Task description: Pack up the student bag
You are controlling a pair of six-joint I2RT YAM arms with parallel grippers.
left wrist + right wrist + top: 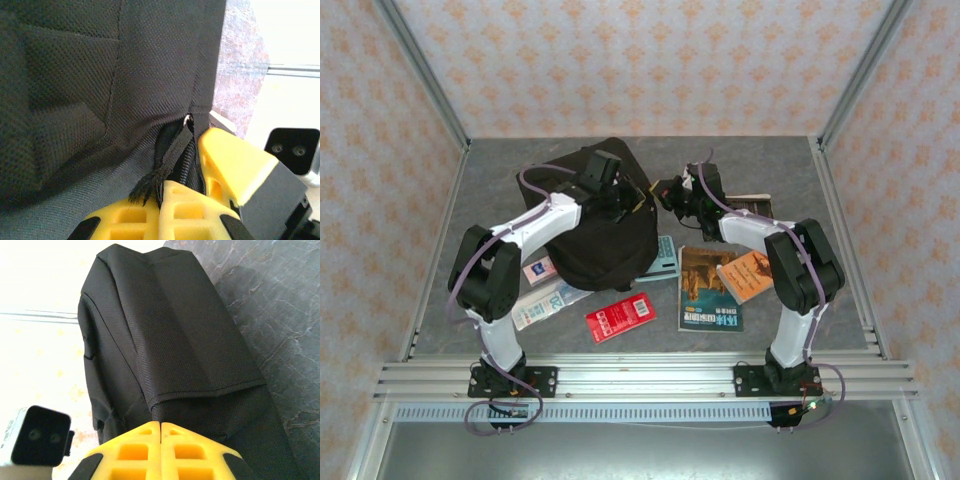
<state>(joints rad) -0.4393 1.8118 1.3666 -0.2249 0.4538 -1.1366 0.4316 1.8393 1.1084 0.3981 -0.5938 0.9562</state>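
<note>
The student bag (590, 235), a big black fabric backpack, lies on the left half of the table. My left gripper (620, 196) reaches over its top right edge. In the left wrist view this gripper (164, 186) is shut on the frayed black zipper pull strap (175, 155) beside the zipper teeth. My right gripper (666, 192) meets the bag from the right. Its yellow fingertips (150, 432) are pressed together on a pinch of the bag's fabric (165, 340), which creases toward the tips. The right gripper's fingers (235, 160) also lie against the bag just right of the strap.
Near the bag's front lie a red booklet (619, 318), a white and blue packet (542, 303) and a small card (537, 270). To the right are a teal item (666, 258), a brown-covered book (708, 290), an orange booklet (748, 276) and a dark book (752, 205).
</note>
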